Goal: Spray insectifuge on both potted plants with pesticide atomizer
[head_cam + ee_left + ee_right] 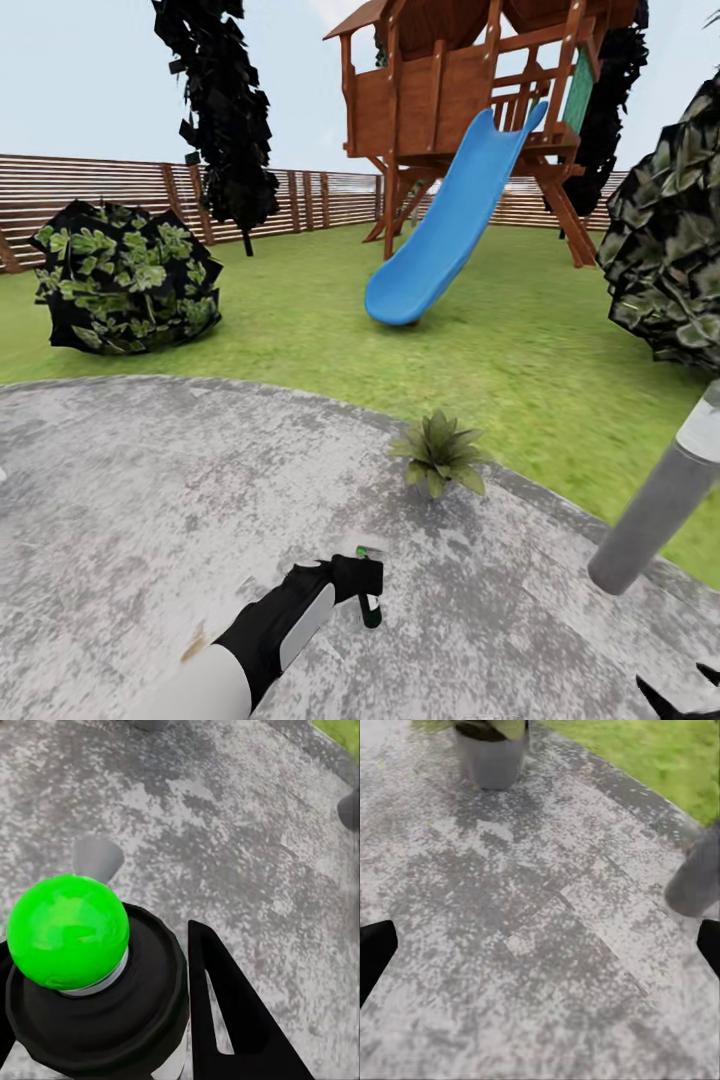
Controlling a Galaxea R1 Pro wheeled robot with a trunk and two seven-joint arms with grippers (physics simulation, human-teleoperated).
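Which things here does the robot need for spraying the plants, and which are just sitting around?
For the job:
- atomizer, held in the left gripper
- potted plant

Just there:
- slide
- playhouse
- bush
- fence
- grey post

Pesticide atomizer (368, 590) is mostly hidden by the left gripper (360, 580) in the head view; its label is too small to read. In the left wrist view its body (97, 1009) is cut off by the edge. The right gripper (680, 695) is cropped at the near-right corner. In the right wrist view the potted plant (493, 742) is cropped above the pot. The grey bollard (660, 500) is cut off at the right.
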